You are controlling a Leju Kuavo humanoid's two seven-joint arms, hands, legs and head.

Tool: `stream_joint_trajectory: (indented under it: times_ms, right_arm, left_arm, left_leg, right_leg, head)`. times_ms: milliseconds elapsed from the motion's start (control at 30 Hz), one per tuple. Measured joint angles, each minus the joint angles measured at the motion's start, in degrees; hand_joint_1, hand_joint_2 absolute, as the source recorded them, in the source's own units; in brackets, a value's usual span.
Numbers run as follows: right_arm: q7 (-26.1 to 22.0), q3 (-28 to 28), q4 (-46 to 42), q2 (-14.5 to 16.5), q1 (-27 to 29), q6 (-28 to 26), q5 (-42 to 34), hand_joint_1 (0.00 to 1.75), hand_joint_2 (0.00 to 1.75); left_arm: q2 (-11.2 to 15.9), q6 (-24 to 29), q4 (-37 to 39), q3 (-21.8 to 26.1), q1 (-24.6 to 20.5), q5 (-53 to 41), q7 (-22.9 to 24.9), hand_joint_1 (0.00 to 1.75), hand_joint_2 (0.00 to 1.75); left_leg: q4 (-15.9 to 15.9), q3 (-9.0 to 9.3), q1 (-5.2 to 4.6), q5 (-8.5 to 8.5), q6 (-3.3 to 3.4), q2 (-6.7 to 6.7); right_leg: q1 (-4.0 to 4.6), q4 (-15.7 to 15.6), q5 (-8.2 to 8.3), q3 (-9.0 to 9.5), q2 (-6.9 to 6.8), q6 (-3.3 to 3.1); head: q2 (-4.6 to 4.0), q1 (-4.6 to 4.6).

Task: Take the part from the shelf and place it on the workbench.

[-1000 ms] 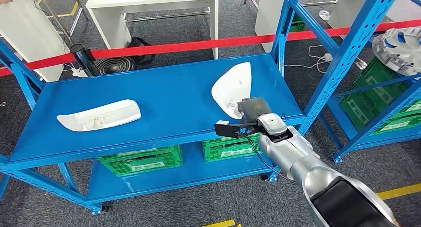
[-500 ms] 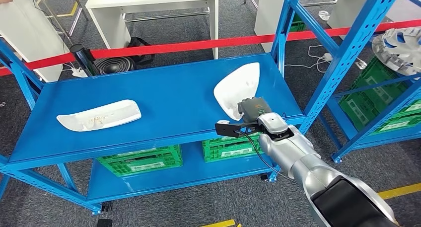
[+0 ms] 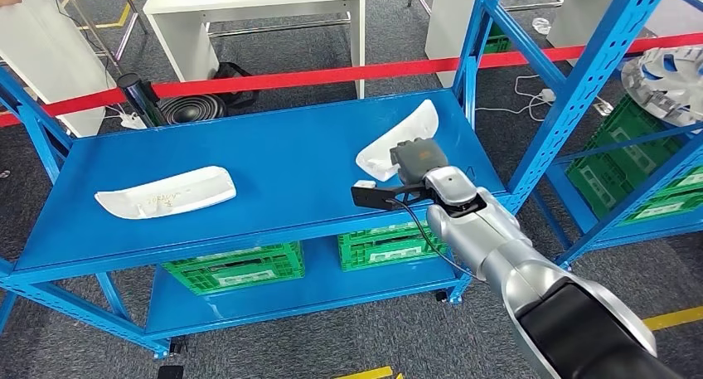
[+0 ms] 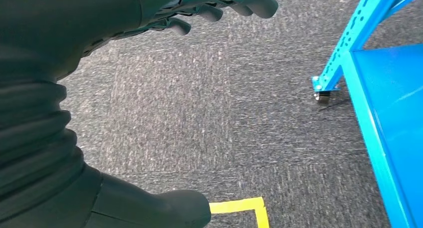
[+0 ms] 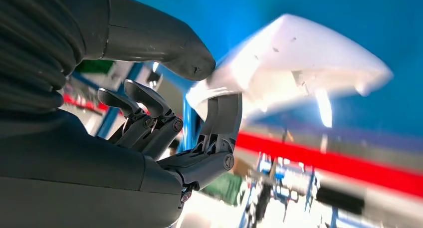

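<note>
A white curved part (image 3: 399, 141) hangs tilted just above the right end of the blue table top (image 3: 290, 151). My right hand (image 3: 417, 165) holds it by its near end. In the right wrist view the part (image 5: 304, 58) is pinched between the thumb (image 5: 164, 43) and a dark finger (image 5: 224, 113), with the other fingers curled beside it. A second white part (image 3: 166, 192) lies flat on the left side of the same blue top. My left hand (image 4: 60, 88) hangs over grey carpet with its fingers apart and nothing in it.
A red barrier tape (image 3: 332, 72) runs behind the blue table. Green crates (image 3: 232, 267) sit on its lower level. A tall blue rack (image 3: 580, 89) stands at the right with a silver wheel cover (image 3: 671, 72). White tables (image 3: 257, 6) stand at the back.
My right hand has shifted slightly left and away over the table and turned. The white part in it has tipped from broad-face-up to a flatter, edge-on tilt.
</note>
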Motion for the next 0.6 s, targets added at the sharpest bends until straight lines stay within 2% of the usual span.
stream_joint_trajectory:
  times_ms: [333,600]
  right_arm:
    - [1.2,1.1,-2.0,4.4,-7.0,-6.6,2.1,1.75,1.75]
    - [3.0,1.5,-3.9,7.2,-8.5,-14.4,4.3,1.75,1.75]
  left_arm:
    - [-0.9,0.3,0.1,-0.1,-0.1,-1.0,2.8,0.00,1.75]
    - [-1.2,0.3,0.1,-0.5,-0.3,-1.2,3.6,0.00,1.75]
  left_leg:
    - [0.0,0.00,0.00,0.00,0.00,0.01]
    - [0.0,0.00,0.00,0.00,0.00,0.00]
  right_leg:
    - [0.01,0.0,0.00,-0.02,0.02,-0.01]
    - [0.01,0.0,0.00,-0.01,0.01,0.00]
  head:
    - [0.00,0.00]
    - [0.00,-0.01]
